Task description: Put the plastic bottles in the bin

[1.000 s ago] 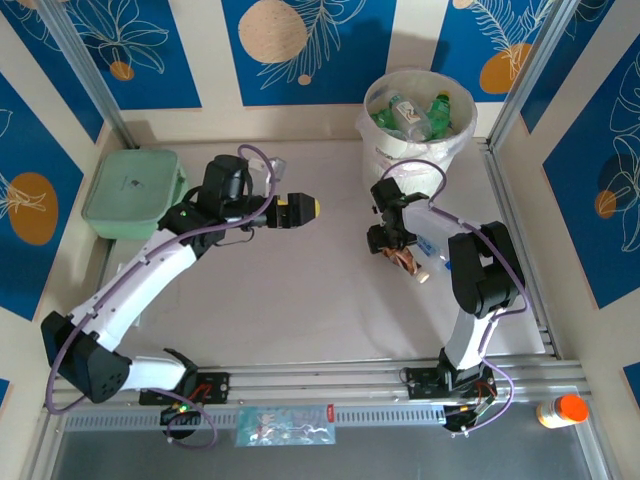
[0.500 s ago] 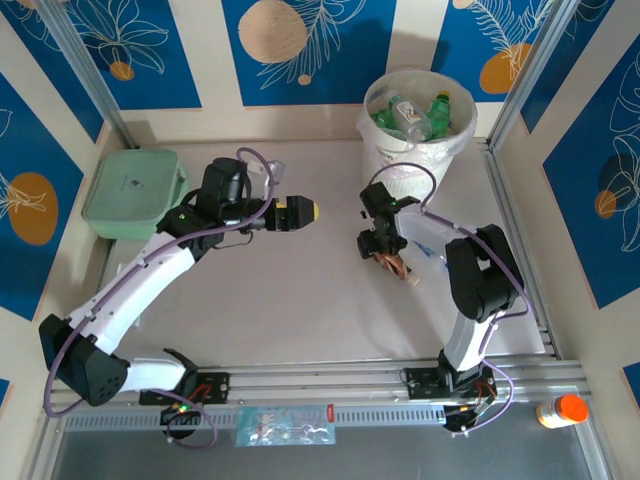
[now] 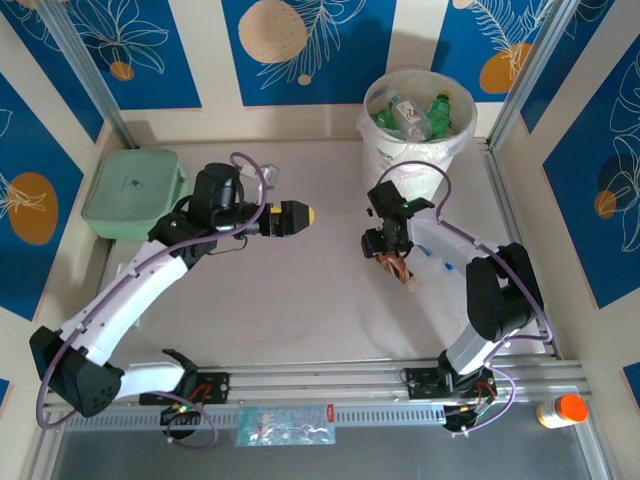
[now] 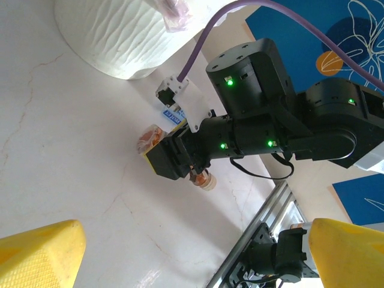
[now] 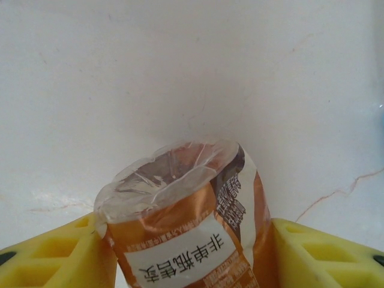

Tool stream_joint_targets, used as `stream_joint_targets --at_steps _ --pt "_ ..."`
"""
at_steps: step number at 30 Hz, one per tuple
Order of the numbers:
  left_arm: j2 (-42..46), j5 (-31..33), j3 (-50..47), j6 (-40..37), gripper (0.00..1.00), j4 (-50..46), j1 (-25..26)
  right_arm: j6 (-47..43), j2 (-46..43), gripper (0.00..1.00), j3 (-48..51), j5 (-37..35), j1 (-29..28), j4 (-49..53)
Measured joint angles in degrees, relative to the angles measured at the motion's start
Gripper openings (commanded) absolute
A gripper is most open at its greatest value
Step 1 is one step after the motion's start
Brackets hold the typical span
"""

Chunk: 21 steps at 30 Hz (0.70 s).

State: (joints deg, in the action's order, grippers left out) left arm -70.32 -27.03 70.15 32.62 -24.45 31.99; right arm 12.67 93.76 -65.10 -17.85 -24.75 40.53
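Note:
My right gripper (image 3: 386,246) is shut on a clear plastic bottle with an orange-brown label (image 3: 400,268), low over the table right of centre. In the right wrist view that bottle (image 5: 192,222) sits between the yellow fingers (image 5: 48,258), base facing the camera. A blue-labelled bottle (image 3: 433,250) lies on the table just right of the gripper. At the back right stands the white bin (image 3: 392,150), holding several green and clear bottles (image 3: 420,112). My left gripper (image 3: 298,213) is open with nothing in it, left of centre. The left wrist view faces the right gripper and the held bottle (image 4: 203,179).
A pale green lidded box (image 3: 132,192) sits at the back left. An orange-capped bottle (image 3: 562,409) stands outside the rail at the front right. A metal rail (image 3: 500,375) runs along the front edge, with a flat packet (image 3: 285,425) beyond it.
My right gripper, still holding the bottle, swung a little left and came partly back while its elbow moved right. The left arm shifted slightly left.

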Motion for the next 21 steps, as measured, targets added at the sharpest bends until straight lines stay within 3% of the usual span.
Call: stream_joint_targets --at_steps 9,11,16,21 --pt "1.29 0.0 -1.33 0.0 0.95 -0.04 -0.15 1.25 3.37 0.77 0.0 -0.22 -0.61 2.25" --pt "1.55 0.0 -1.33 0.0 0.95 -0.02 -0.22 1.51 3.54 0.77 0.0 -0.2 -1.14 2.34" --pt "2.14 0.0 -1.46 0.02 0.95 -0.02 -0.37 1.86 3.96 0.63 0.66 -0.33 -1.79 2.14" --pt "2.8 0.0 -1.55 0.02 0.95 -0.11 -0.42 2.43 1.4 0.56 1.42 -0.39 -2.4 2.64"
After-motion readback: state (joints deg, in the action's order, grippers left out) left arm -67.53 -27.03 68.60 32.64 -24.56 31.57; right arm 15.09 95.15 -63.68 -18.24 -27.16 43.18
